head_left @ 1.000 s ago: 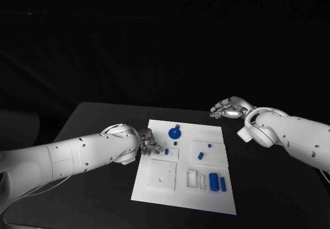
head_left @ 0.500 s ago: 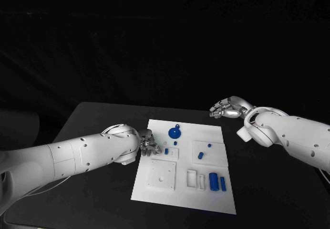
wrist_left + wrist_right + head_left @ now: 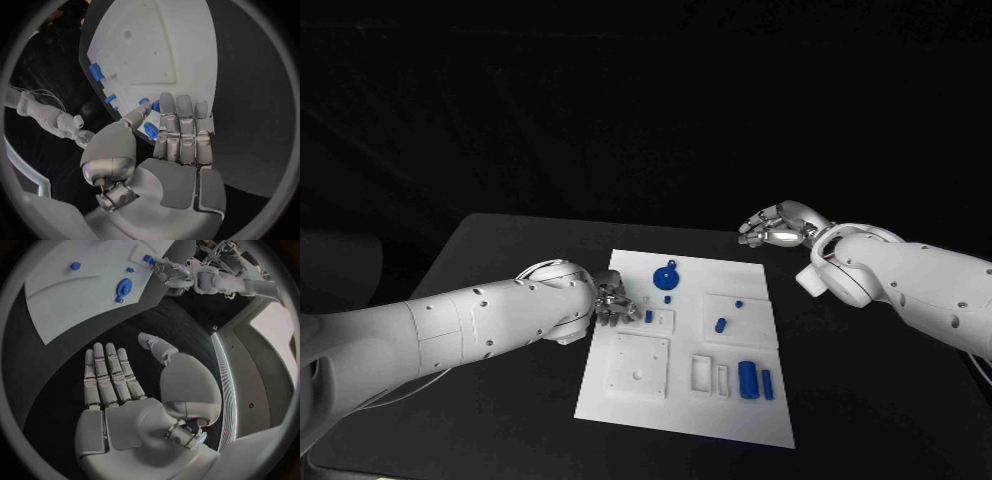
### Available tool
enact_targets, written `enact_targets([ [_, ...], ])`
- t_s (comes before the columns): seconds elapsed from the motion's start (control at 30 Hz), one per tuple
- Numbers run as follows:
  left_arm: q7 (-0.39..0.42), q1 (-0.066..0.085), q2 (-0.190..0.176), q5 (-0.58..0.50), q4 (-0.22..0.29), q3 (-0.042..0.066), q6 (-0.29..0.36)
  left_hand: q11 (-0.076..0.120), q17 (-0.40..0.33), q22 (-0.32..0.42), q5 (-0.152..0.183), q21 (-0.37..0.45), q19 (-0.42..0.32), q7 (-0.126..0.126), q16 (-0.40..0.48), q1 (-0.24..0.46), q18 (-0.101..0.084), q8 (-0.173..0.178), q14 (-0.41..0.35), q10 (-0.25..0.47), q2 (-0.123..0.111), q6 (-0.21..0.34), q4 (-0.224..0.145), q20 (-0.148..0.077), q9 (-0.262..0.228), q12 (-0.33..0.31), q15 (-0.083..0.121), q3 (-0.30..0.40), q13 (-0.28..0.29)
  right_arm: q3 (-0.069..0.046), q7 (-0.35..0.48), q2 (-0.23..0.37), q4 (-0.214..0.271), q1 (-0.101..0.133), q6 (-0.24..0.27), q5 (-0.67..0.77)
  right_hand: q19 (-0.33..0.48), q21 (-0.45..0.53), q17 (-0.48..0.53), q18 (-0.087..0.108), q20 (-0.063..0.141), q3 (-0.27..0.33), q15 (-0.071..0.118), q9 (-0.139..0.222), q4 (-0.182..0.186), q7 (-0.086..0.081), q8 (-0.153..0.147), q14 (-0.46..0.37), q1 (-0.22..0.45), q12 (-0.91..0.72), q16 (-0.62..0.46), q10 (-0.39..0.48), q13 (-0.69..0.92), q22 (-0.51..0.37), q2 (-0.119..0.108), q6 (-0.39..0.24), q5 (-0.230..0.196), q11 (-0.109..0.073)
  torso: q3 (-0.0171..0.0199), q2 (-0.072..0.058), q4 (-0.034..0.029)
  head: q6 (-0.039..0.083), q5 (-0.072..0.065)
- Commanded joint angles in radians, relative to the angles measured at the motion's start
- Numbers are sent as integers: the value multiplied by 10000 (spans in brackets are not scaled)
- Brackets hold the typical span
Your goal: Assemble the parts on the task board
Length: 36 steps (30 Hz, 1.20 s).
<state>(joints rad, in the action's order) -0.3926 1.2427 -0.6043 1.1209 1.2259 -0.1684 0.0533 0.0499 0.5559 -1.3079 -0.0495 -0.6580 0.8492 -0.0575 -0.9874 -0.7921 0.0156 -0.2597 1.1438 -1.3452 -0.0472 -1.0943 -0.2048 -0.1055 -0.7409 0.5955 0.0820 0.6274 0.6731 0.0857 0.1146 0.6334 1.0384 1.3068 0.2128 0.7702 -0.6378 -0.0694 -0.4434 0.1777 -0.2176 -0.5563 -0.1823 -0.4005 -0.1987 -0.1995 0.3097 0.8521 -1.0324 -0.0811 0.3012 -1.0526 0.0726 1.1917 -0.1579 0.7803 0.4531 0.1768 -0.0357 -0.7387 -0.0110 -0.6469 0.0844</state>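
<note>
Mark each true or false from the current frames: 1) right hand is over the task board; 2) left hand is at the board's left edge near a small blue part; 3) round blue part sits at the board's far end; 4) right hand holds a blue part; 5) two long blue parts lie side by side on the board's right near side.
1) False: the right hand hovers off the task board, past its far right corner.
2) True: the left hand is by the small blue part.
3) True: round blue part.
4) False: its palm is empty, fingers apart.
5) True: long blue parts.
</note>
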Motion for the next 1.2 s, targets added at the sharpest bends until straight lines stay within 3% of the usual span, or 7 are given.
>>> enact_targets([
  [0.03, -39, -5, 31, 91, 3, -12, -39, -4, 11, -174, 4, -17, 57, -13, -5, 95, -156, 28, 67, -68, -18, -14, 22, -594, 10, -63, 21, -57, 9, -4, 99, 3, 18, -2, -71, 39, -32, 35, -15, 106, -3, 8, 15, 10, -65, -137, 19, -14, 53, 44, 59, -29, -12, 6, 48, 24, 23, 36, 5, 1, -5, 2, -8],
  [0.3, -136, -5, 39, 203, -90, -20, -62, -9, 14, -179, -1, 2, 53, -22, 14, -53, -156, 64, 58, -43, 205, 40, -97, -616, 28, -87, 30, 63, 22, -4, 98, 10, 25, -2, -75, 39, -31, 36, -15, 107, -4, 8, 16, 11, -65, -137, 20, -15, 55, 44, 60, -30, -12, 6, 47, 24, 23, 35, 4, 0, -4, 1, -17],
  [0.43, -135, -5, 47, 203, -89, -22, -36, -174, 4, -183, -2, 17, 43, -218, 56, -136, -156, 467, 20, 10, 292, 738, -285, -603, 211, -124, 15, 101, 29, -4, 99, 9, 25, -2, -82, 38, -31, 36, -15, 107, -4, 8, 16, 11, -64, -137, 20, -15, 56, 44, 61, -30, -12, 6, 48, 24, 23, 35, 6, 4, -1, -1, -32],
  [0.5, -104, -5, 50, 200, -72, -24, -94, -184, 6, -185, -3, 19, 45, -228, 59, -180, -156, 475, 22, 11, 346, 745, -331, -600, 222, -126, 15, 122, 34, -4, 104, 6, 26, -2, -97, 38, -31, 36, -15, 107, -4, 8, 16, 12, -64, -137, 20, -15, 56, 44, 61, -30, -12, 6, 47, 24, 23, 35, 7, 5, 0, -4, -37],
  [0.83, 188, -5, 60, -123, -6, -25, -136, -185, 7, -196, -93, 37, 8, -214, 87, -802, -156, 402, 49, -126, 1069, 556, -809, -568, 252, -162, -24, 433, 24, -4, 103, 1, 25, -2, -110, 38, -30, 36, -14, 108, -4, 8, 17, 13, -66, -137, 21, -18, 56, 44, 61, -31, -12, 6, 48, 25, 23, 35, 3, 1, -6, -14, -38],
  [1.2, 329, -5, -55, -385, 146, -20, 168, -175, 2, -203, -354, 38, 1, -201, 106, -1016, -156, 360, 103, -235, 1266, 436, -847, -528, 280, -233, -39, 506, -17, -4, 109, -7, 24, -2, -136, 36, -29, 36, -14, 109, -5, 7, 19, 15, -67, -136, 22, -19, 57, 45, 63, -31, -12, 6, 50, 25, 26, 35, 11, 2, 4, 8, -15],
])
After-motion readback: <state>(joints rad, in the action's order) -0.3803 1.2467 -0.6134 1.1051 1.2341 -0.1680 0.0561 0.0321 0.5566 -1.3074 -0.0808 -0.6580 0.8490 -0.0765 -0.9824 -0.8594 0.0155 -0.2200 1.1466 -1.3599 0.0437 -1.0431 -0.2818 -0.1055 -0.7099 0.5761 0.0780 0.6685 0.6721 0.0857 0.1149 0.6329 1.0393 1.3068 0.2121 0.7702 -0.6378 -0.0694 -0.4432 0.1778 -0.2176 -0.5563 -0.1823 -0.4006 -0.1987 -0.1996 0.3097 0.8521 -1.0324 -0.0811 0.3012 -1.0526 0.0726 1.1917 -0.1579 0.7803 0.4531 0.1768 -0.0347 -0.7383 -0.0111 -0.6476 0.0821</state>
